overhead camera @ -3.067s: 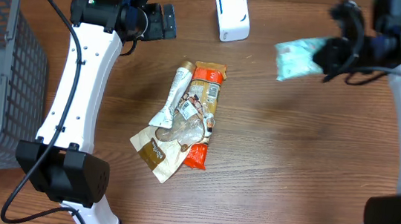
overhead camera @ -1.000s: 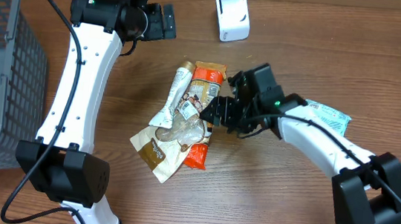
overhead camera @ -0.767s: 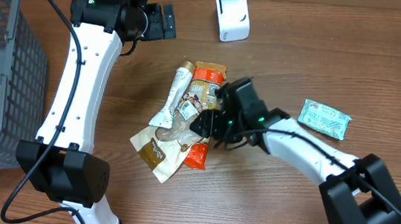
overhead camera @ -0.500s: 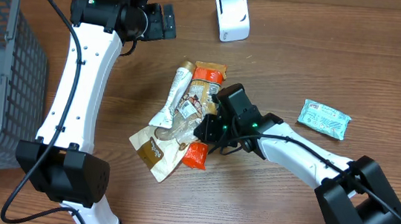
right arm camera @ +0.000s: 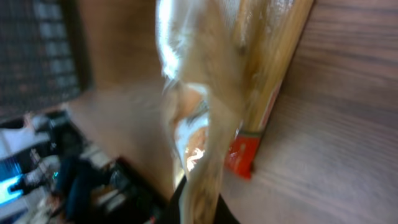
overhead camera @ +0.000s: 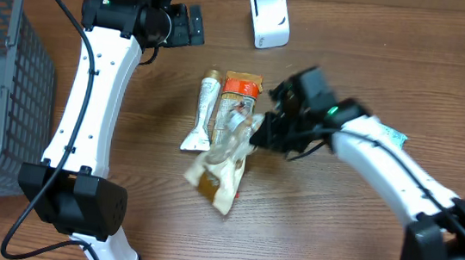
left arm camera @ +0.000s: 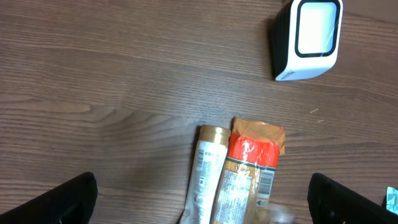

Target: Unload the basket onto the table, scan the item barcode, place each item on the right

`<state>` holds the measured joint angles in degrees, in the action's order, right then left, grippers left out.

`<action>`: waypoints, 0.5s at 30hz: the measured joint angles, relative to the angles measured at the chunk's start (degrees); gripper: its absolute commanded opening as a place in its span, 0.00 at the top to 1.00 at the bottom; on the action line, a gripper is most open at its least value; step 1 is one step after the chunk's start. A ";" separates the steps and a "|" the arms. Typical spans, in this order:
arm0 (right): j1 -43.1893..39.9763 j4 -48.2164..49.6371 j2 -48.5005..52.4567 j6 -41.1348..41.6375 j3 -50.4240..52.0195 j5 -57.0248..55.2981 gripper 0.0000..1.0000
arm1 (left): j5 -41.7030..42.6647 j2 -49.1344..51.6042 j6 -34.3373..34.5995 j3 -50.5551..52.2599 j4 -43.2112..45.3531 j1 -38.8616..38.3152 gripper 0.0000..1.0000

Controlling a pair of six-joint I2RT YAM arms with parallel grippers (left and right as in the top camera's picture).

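the right gripper [overhead camera: 261, 131] pinches a tan snack bag [overhead camera: 217, 179] by its clear top at the middle of the desk [overhead camera: 334, 236], apparently to shift it aside, off the orange packet, while the left gripper [overhead camera: 193, 24] hangs wide open.

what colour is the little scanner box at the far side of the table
The scanner is white, with a dark band framing its face; clearest in the left wrist view.

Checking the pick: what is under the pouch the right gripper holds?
The pouch, in the right gripper, overlaps the orange packet, hiding its lower half overhead. Anything else beneath is covered.
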<state>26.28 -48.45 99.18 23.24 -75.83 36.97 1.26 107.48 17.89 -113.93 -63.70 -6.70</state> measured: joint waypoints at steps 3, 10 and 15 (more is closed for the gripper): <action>-3.87 -11.02 -1.01 -7.10 -5.31 2.49 0.97 | -0.02 0.00 -0.02 0.00 0.02 0.00 0.00; -9.25 -21.49 1.55 -21.86 -6.88 -0.26 0.97 | -0.02 0.00 -0.02 0.00 0.02 0.00 0.00; -9.68 -16.92 10.54 -26.40 -6.88 -6.03 0.93 | -0.02 0.00 -0.02 0.00 0.02 0.00 0.00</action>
<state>16.60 -65.36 109.71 -3.16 -82.72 30.94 1.23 107.48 17.87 -113.93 -63.68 -6.70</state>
